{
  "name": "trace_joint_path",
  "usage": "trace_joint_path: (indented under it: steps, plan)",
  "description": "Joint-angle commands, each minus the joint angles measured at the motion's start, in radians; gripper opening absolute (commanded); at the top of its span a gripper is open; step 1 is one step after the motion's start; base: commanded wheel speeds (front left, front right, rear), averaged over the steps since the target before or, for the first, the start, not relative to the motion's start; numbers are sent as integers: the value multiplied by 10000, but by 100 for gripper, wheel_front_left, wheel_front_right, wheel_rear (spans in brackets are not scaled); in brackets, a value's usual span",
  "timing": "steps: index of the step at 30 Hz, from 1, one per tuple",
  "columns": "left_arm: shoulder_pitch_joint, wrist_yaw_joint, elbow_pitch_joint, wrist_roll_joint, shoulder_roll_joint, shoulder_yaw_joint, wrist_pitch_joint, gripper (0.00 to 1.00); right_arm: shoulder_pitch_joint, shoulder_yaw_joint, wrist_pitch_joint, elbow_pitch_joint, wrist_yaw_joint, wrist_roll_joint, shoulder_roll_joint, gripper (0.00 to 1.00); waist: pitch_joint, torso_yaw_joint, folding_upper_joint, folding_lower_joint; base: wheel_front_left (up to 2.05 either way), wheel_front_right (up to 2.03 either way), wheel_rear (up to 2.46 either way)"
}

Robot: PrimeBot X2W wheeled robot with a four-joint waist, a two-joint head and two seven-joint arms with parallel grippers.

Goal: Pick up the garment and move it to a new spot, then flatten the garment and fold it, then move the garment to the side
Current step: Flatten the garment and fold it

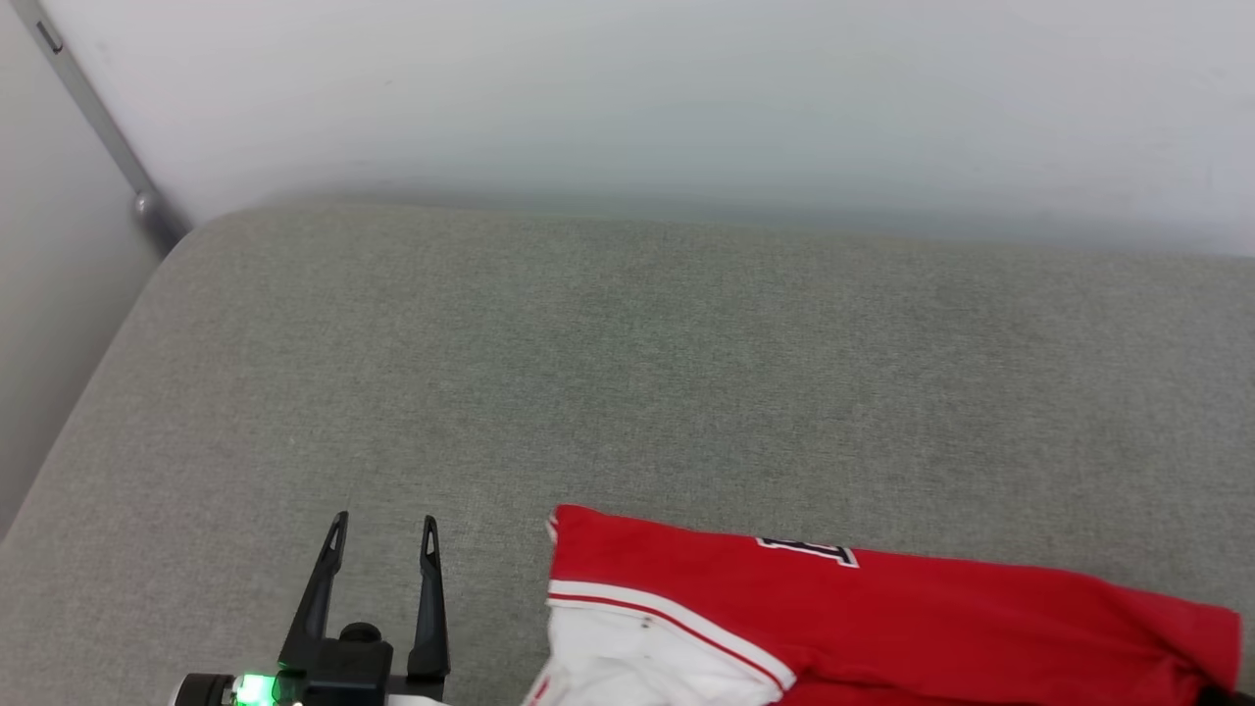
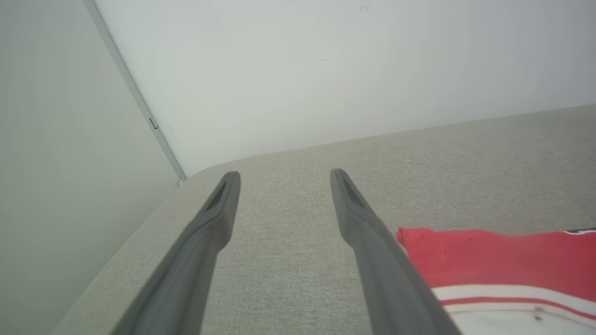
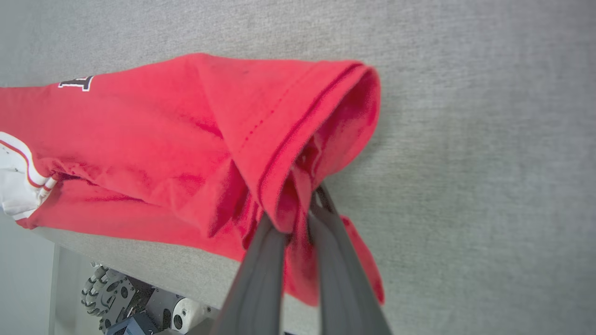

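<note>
Bunching inside right pincer (image 3: 296, 210) — garment (image 3: 139, 139)

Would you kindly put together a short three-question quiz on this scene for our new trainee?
1. Which part of the shirt does the right gripper pinch? A red fabric; B white sleeve; C nothing.
2. True or false: the left gripper is open and apart from the shirt.
3. Fill in: the shirt lies on a ____ cushion.
Key: 1 A; 2 true; 3 grey.
</note>
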Motion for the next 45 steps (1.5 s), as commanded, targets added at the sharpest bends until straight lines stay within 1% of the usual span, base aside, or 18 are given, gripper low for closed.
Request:
trace_joint_path:
  steps: [1,4,9,11,14,16,20,22,25,27,29,32,36,38,43,45]
  plan:
    - [161,-86,18,111,-113,93,-21,100,89,-217,-46,100,-8,42,-196,0,-63,-95,0,0,0,0,0]
    - [224,-249,43,259,-198,232,-21,100,261,-682,-18,356,-8,-83,-565,0,-102,-207,0,0,0,0,0]
    - [393,-505,41,440,-331,390,-22,100,373,-1324,195,740,-8,-396,-988,0,-88,-381,0,0,0,0,0]
    - [384,-579,66,495,-392,445,-22,100,396,-1411,338,633,-8,-510,-994,0,-78,-430,0,0,0,0,0]
    - [406,-650,94,578,-444,546,-22,100,438,-1444,339,-8,-6,-710,-960,0,-77,-489,0,0,0,0,0]
    - [428,-723,118,639,-497,562,-22,100,581,-1281,429,-652,-6,-857,-921,0,-87,-504,0,0,0,0,0]
    - [476,-844,121,711,-566,652,-22,100,808,-903,699,-2455,-6,-947,-827,0,-83,-533,0,0,0,0,0]
    - [473,-865,105,762,-605,706,-22,100,810,-613,902,-3412,-6,-951,-635,0,-40,-537,0,0,0,0,0]
    - [372,-959,95,794,-672,749,-22,100,497,9,1335,-4619,-8,-970,-371,0,72,-493,0,0,0,0,0]
    - [244,-1000,105,834,-716,762,-22,100,127,538,1641,-5157,-6,-1127,-177,0,169,-433,0,0,0,0,0]
    - [118,-1043,137,870,-745,770,-22,100,-324,1144,1909,-5480,-6,-1277,66,0,292,-348,0,0,0,0,0]
    - [-21,-1119,164,893,-832,774,-22,100,-1214,2107,2189,-5599,-6,-1474,470,0,492,-209,0,0,0,0,0]
    - [-160,-1191,173,934,-928,817,-22,100,-2641,3579,2386,-5183,-6,-1773,990,0,749,-64,0,0,0,0,0]
    - [-269,-1217,175,948,-974,841,-22,100,-3394,4259,2350,-4773,-6,-1909,1318,0,882,-12,0,0,0,0,0]
    - [-487,-1305,193,967,-1087,843,-22,100,-4931,5801,2104,-3235,-6,-2279,2063,0,1194,139,0,0,0,0,0]
    - [-562,-1343,217,985,-1165,817,-22,100,-5337,6312,2021,-2477,-6,-2341,2235,0,1291,215,0,0,0,0,0]
